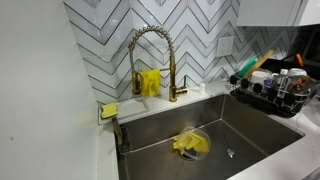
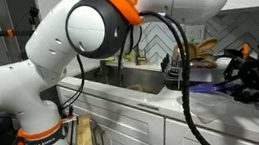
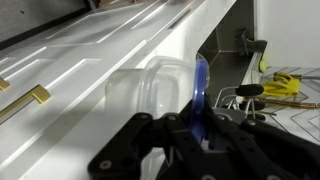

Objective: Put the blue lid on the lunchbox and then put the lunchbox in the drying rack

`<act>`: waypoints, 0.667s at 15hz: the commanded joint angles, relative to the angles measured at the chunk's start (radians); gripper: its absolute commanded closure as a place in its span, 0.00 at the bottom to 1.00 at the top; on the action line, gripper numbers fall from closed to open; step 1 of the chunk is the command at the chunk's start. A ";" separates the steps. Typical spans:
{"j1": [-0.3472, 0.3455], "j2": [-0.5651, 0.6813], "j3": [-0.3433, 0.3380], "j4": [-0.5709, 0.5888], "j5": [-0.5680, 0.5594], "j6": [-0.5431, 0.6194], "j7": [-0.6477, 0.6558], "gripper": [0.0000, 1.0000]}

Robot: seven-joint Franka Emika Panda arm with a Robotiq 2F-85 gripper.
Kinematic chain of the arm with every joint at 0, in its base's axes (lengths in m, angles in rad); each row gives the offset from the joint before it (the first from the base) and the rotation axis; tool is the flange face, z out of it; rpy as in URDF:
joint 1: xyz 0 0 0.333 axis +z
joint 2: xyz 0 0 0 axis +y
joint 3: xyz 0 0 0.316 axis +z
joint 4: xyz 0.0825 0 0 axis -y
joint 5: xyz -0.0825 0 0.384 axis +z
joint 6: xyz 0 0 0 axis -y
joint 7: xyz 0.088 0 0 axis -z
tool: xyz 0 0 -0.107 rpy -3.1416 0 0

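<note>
In the wrist view my gripper [image 3: 200, 135] is shut on the blue lid [image 3: 201, 95], which stands edge-on between the fingers. Just beyond it a clear lunchbox [image 3: 145, 90] sits on the white counter, with the lid at its right side. Whether they touch I cannot tell. The black wire drying rack [image 3: 250, 100] lies to the right with utensils in it. In an exterior view the rack [image 1: 270, 98] stands right of the sink. In an exterior view the gripper [image 2: 249, 70] hangs at the far right over the counter.
A gold faucet [image 1: 150, 60] stands behind the steel sink [image 1: 250, 150], which holds a yellow cloth [image 1: 190, 145]. A yellow-green sponge [image 1: 108, 110] lies at the sink's left corner. White cabinet fronts with gold handles [image 3: 30, 98] run below the counter. The robot's arm [image 2: 84, 36] fills the foreground.
</note>
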 commanded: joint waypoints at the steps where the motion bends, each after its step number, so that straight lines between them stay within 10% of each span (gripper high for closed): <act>1: -0.003 -0.043 -0.013 -0.061 -0.001 0.000 0.020 0.98; 10: -0.083 -0.066 0.002 -0.171 0.123 -0.022 0.023 0.98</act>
